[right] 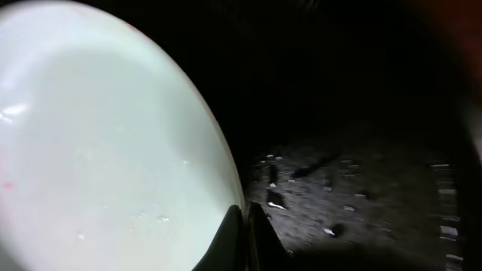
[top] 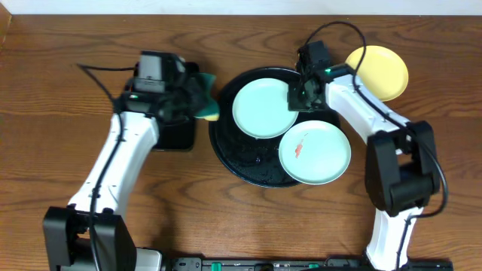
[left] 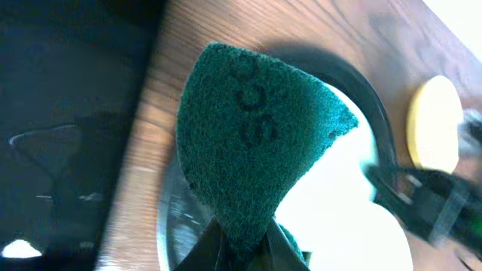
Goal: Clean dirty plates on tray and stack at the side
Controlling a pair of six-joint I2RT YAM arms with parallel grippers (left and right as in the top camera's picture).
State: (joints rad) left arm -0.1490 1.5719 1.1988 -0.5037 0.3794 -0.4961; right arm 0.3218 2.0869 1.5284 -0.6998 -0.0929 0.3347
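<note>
The right hand point(right: 245, 232) is narrowed onto the rim of a mint plate point(right: 98, 150), one finger above the lip and one beneath, at the plate's edge nearest the far right corner of the bench point(top: 68, 45). This plate sits in the round black tray point(top: 226, 150), which lies mid-bench and closer to the far edge. The left hand point(left: 241, 242) is clamped on a green scouring pad point(left: 256, 143), which hangs just past the tray's left rim and beside a smaller rectangular black tray point(top: 177, 135) toward the left edge. The step looks like scrubbing the pinned plate. For that, the pad should come down flat on the plate's face and sweep toward the pinching fingers, not away, so the plate is pushed into the grip and not levered out of it. Light pressure should do, since the hold is only a thin bite on the lip. A second mint plate point(top: 315, 152) lies touching or slightly overlapping it on the tray's near right side and carries an orange-red smear point(top: 300, 148), so the strokes should stay short of it. A yellow plate point(top: 380, 71) rests on the bare bench toward the far right corner, marking where the stack likely goes.
</note>
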